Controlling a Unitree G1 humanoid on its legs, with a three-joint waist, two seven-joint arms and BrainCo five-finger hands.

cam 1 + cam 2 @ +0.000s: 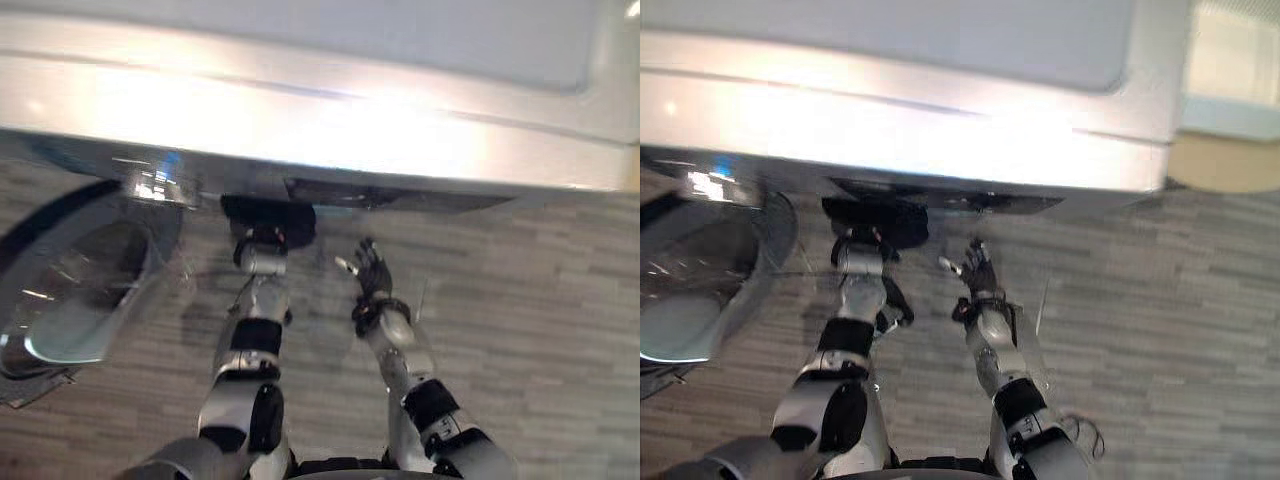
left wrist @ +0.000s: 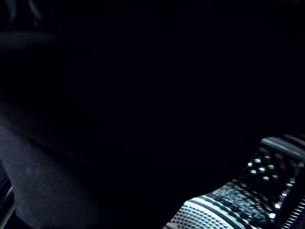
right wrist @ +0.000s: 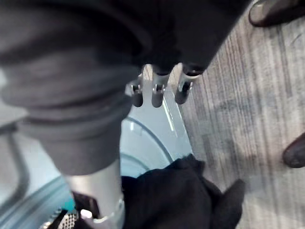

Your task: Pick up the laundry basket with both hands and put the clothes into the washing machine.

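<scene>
The white washing machine [image 1: 320, 110] stands before me, its round glass door [image 1: 80, 290] swung open to the left. A dark garment [image 1: 268, 220] hangs in the drum opening under the machine's front edge. My left arm reaches up to it, and my left hand [image 1: 262, 246] is buried in the cloth. The left wrist view is dark, with perforated drum metal [image 2: 238, 205] showing. My right hand [image 1: 372, 268] is held open just right of the opening, holding nothing. In the right wrist view its fingers [image 3: 157, 93] point past the dark garment [image 3: 176, 195].
Grey wood-pattern floor [image 1: 540, 330] stretches to the right of my arms. My own dark feet [image 3: 276, 12] stand on the floor close by. The open door takes up the room at my left.
</scene>
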